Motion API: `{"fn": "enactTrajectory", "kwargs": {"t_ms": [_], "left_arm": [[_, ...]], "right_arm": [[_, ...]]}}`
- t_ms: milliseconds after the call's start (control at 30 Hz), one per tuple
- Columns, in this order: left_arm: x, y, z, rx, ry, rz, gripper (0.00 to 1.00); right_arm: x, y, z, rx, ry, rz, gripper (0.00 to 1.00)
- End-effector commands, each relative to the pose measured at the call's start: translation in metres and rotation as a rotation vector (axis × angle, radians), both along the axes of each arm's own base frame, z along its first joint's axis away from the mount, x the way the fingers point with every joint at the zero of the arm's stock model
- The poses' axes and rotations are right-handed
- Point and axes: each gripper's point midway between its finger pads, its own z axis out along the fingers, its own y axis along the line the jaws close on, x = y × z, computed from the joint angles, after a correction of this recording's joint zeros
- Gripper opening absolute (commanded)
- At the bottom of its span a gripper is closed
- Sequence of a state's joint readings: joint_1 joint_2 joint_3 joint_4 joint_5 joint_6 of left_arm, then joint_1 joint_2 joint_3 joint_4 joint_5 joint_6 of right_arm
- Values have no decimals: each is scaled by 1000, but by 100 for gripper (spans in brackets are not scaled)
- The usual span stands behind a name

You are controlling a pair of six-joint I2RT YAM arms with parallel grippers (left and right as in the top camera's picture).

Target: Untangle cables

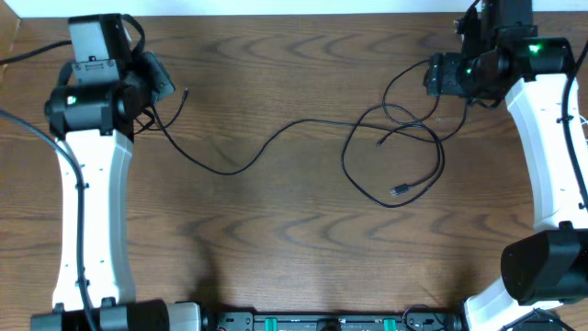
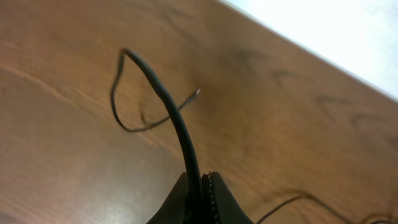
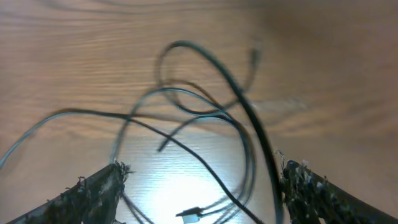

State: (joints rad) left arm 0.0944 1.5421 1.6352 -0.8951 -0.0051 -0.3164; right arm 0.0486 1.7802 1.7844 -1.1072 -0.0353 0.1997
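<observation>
A long black cable (image 1: 241, 165) runs from my left gripper (image 1: 163, 85) across the wooden table into a pile of loops (image 1: 397, 138) at the right. In the left wrist view the left gripper (image 2: 200, 190) is shut on the black cable (image 2: 168, 106), whose free end (image 2: 197, 93) curls back above the table. My right gripper (image 1: 434, 75) is beside the loops' top right. In the right wrist view the right gripper (image 3: 202, 186) is open over the black loops (image 3: 205, 112), and one strand (image 3: 264, 149) passes close by its right finger (image 3: 311, 190). A plug end (image 3: 189, 216) lies between the fingers.
The plug (image 1: 400, 190) lies at the lower edge of the loops. Both white arms stand along the table's left side (image 1: 83, 202) and right side (image 1: 551, 156). The table's far edge meets a white surface (image 2: 348, 31).
</observation>
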Motion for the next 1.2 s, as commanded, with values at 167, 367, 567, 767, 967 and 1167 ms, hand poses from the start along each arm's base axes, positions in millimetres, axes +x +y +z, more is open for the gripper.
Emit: {"fn": "enactTrajectory", "kwargs": {"t_ms": [167, 367, 567, 767, 967, 1167], "left_arm": [[3, 0, -20, -2, 68, -9, 7], [3, 0, -20, -2, 68, -9, 8], [3, 0, -22, -3, 73, -9, 8], [3, 0, -24, -4, 79, -9, 8], [2, 0, -24, -4, 83, -9, 8], [2, 0, -24, -4, 83, -9, 8]], "right_arm": [[-10, -87, -9, -153, 44, -393, 90], [-3, -6, -6, 144, 21, 147, 86], [-14, 65, -15, 233, 76, 250, 83], [-26, 114, -71, 172, 223, 153, 76], [-33, 159, -124, 123, 299, 154, 66], [-37, 166, -157, -31, 309, 52, 67]]}}
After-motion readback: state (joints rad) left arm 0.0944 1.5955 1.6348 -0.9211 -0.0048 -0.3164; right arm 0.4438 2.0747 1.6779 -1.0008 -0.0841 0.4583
